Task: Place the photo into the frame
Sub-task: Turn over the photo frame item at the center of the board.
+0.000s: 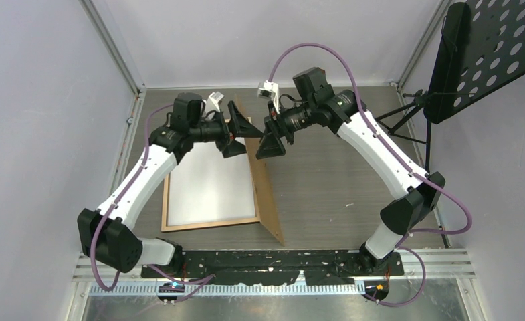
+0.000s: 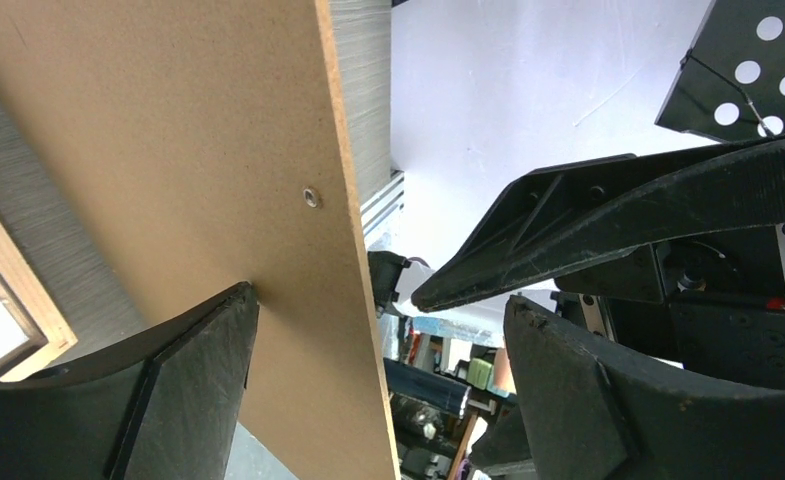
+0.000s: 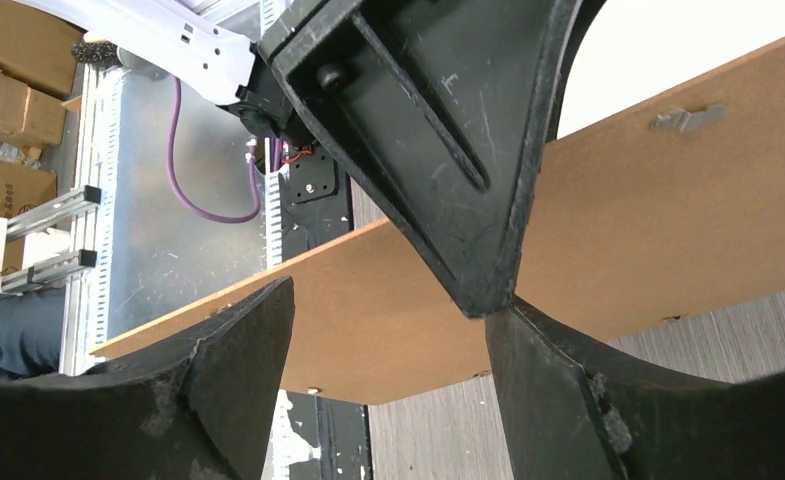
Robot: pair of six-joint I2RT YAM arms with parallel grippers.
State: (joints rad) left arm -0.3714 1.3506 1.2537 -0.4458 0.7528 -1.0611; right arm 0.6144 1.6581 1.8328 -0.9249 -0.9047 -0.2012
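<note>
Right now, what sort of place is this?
Probably a robotics lab test cell: aluminium rails frame the walled grey table, a perforated black panel stands alongside, cardboard boxes sit beyond.

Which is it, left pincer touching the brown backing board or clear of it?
Cannot tell. In the left wrist view the backing board stands between the left pincer's fingers; one finger overlaps its face, but no contact or gap shows plainly.
</note>
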